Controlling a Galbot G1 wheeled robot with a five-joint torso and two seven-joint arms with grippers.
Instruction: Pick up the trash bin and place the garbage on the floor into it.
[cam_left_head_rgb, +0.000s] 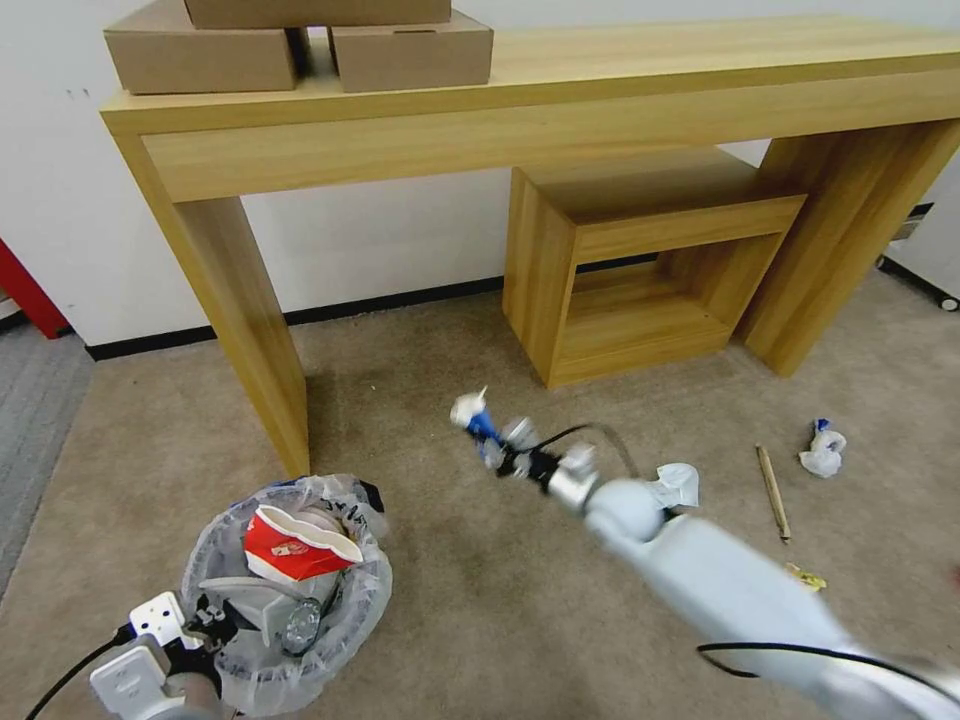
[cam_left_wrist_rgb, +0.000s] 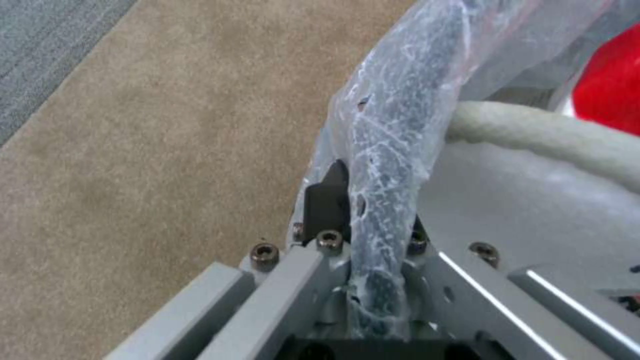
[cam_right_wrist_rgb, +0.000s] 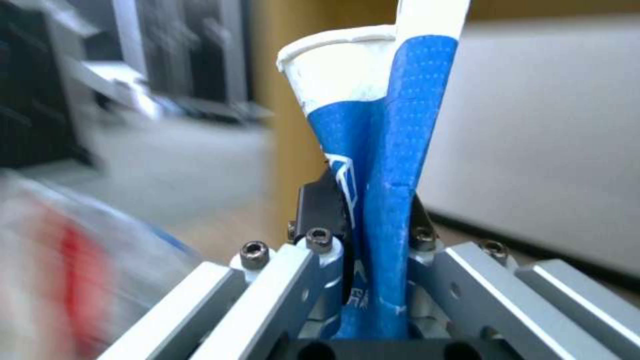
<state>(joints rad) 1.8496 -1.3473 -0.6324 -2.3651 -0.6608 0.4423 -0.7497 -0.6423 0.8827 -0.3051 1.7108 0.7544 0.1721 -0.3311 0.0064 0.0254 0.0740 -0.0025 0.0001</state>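
Left gripper (cam_left_wrist_rgb: 373, 220): clamped on the rim of the bin (cam_left_head_rgb: 350, 620), one pad outside the wall, one inside; low at the robot's left.
Bin: on the carpet (cam_left_head_rgb: 480, 600) beside the table (cam_left_head_rgb: 250, 330) leg; bag liner (cam_left_wrist_rgb: 393, 125) folded over the rim.
In the bin: red cup (cam_left_head_rgb: 295, 548), a slipper (cam_left_wrist_rgb: 533, 135), a clear bottle (cam_left_head_rgb: 298, 628).
Right gripper (cam_right_wrist_rgb: 370, 210): closed on a crushed blue-white paper cup, raised over the carpet to the right of the bin.
Floor, right: tissue wad (cam_left_head_rgb: 675, 484) just behind the right arm; stick (cam_left_head_rgb: 772, 492); yellow wrapper (cam_left_head_rgb: 806, 576); another wad (cam_left_head_rgb: 823, 450) farther right.
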